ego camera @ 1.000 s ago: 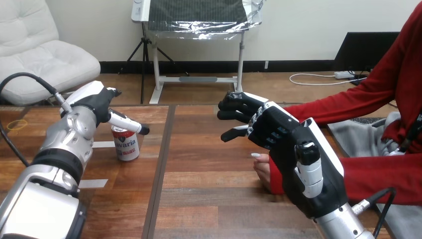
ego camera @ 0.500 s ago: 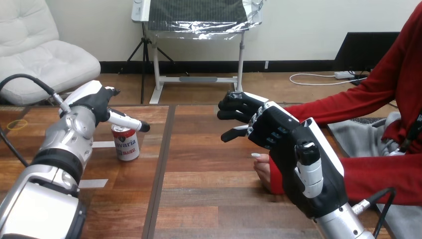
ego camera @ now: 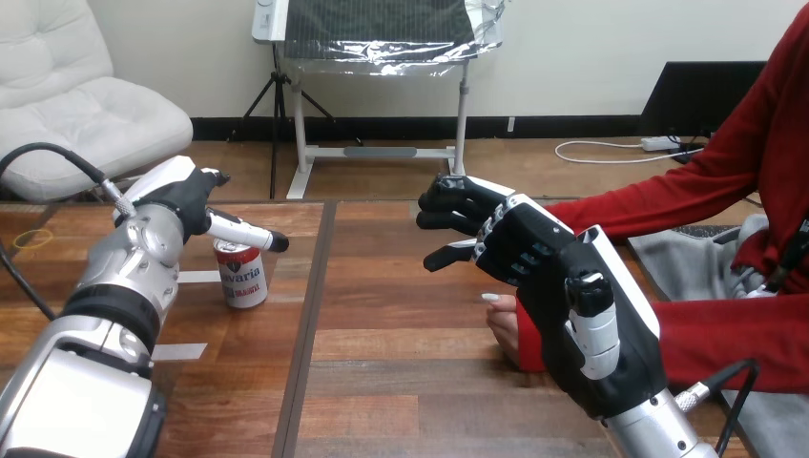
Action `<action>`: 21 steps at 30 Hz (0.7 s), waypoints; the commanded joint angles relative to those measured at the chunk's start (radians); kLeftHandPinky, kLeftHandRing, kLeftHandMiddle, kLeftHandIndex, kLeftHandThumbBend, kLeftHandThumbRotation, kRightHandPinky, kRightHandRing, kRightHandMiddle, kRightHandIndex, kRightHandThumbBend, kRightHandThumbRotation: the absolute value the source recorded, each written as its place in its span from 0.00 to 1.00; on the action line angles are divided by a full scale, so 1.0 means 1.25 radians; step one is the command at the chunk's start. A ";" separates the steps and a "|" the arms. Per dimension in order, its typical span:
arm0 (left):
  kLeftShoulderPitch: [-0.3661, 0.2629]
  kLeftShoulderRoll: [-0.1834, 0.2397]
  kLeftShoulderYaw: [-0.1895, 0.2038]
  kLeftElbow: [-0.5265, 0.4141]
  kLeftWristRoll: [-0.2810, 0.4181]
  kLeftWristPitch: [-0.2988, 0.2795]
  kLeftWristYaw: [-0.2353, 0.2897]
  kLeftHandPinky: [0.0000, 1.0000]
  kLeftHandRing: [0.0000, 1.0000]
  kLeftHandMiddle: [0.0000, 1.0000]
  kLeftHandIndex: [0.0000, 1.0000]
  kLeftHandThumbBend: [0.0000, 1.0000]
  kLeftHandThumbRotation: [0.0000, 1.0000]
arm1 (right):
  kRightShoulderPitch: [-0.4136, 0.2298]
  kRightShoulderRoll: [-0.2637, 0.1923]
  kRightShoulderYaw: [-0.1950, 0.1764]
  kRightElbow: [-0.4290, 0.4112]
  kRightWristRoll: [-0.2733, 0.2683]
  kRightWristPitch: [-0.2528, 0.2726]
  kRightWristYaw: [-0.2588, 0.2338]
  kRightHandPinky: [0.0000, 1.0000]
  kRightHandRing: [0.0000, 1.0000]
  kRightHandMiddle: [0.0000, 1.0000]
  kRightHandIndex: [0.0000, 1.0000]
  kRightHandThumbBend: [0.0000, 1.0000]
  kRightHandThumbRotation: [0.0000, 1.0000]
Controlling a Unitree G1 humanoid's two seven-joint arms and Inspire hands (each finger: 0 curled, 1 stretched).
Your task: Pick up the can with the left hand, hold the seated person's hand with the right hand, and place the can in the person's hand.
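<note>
A red and white can (ego camera: pixel 240 275) stands upright on the wooden table (ego camera: pixel 401 382) at the left. My left hand (ego camera: pixel 181 202) hovers just behind and above it, with one straight finger (ego camera: pixel 246 234) reaching over the can's top; the hand is open and does not grip the can. My right hand (ego camera: pixel 534 256) is raised at centre right, fingers spread and relaxed, holding nothing. The person's hand (ego camera: pixel 503 322) rests on the table below and behind my right hand, mostly in view, with the fingers showing. I cannot tell whether the two touch.
White tape marks (ego camera: pixel 197 277) lie on the table beside the can and nearer me (ego camera: pixel 177 351). A yellow rubber band (ego camera: pixel 31 239) lies at the far left. The person's red-sleeved arms (ego camera: pixel 725 329) come in from the right.
The straight finger of my left hand has lifted slightly over the can. Everything else stands as before.
</note>
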 commanded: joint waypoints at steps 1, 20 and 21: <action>-0.030 -0.004 -0.003 -0.012 -0.002 0.002 -0.008 0.73 0.90 0.92 0.90 0.87 0.37 | -0.029 0.014 0.001 -0.011 0.015 -0.017 -0.001 0.63 0.79 0.80 0.79 0.88 1.00; -0.026 -0.007 0.013 -0.011 -0.029 0.003 -0.032 0.72 0.88 0.91 0.88 0.87 0.32 | -0.026 0.015 0.001 -0.015 0.008 -0.018 -0.007 0.63 0.78 0.80 0.79 0.88 1.00; -0.024 -0.007 0.012 -0.011 -0.029 0.002 -0.031 0.72 0.88 0.90 0.88 0.87 0.31 | -0.026 0.015 0.001 -0.014 0.010 -0.019 -0.006 0.63 0.78 0.80 0.79 0.88 1.00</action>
